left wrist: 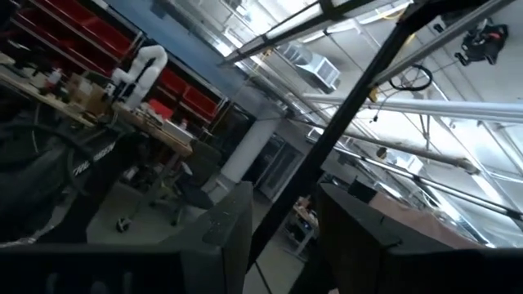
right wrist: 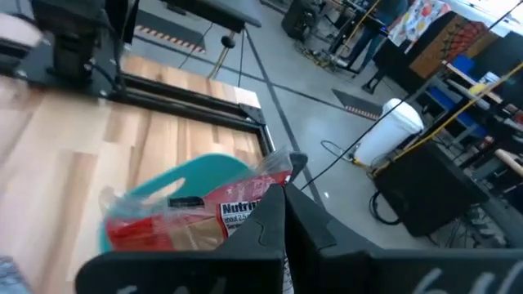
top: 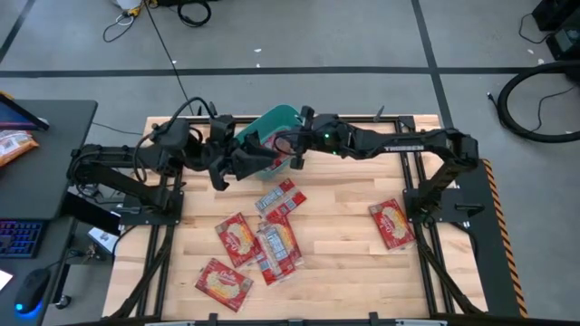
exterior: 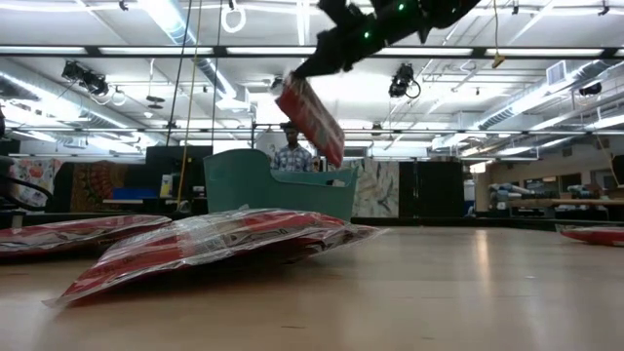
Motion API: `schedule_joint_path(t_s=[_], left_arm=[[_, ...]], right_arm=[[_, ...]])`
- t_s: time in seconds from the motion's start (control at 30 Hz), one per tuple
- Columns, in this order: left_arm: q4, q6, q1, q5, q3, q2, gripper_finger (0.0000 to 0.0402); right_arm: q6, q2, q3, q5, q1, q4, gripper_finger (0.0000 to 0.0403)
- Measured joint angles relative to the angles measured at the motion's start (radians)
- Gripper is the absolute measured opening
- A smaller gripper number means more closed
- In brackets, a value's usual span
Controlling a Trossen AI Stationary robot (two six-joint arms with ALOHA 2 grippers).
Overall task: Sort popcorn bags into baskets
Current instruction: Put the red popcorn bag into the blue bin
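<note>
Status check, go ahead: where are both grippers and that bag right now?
Right gripper shut on a bag, held above the tub. Left gripper beside the tub, holding nothing. Loose bags still on the table. Nothing blocking the drop.

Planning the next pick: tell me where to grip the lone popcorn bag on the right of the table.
The lone popcorn bag lies flat, apart from the pile, so come straight down and pinch across its short width near an edge seam; the right gripper, now holding a bag over the teal tub, is nearest.
</note>
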Motion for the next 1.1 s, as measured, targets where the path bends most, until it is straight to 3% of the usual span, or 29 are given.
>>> schedule_joint_path(t_s=[0.4,0.73,1.1], left_arm=[[-0.007,0.046,0.000,-0.185,0.000,0.002,0.0141],[-0.006,0.045,0.000,-0.325,0.000,0.003,0.0141],[-0.023,0.045,0.000,-0.362,0.000,0.003,0.0141]], right_arm=[[-0.030,0.132,0.000,-0.096,-0.095,0.150,0.0003],[-0.036,0.192,-0.001,-0.108,-0.121,0.205,0.0003],[-0.077,0.191,-0.001,-0.108,-0.134,0.283,0.0003]])
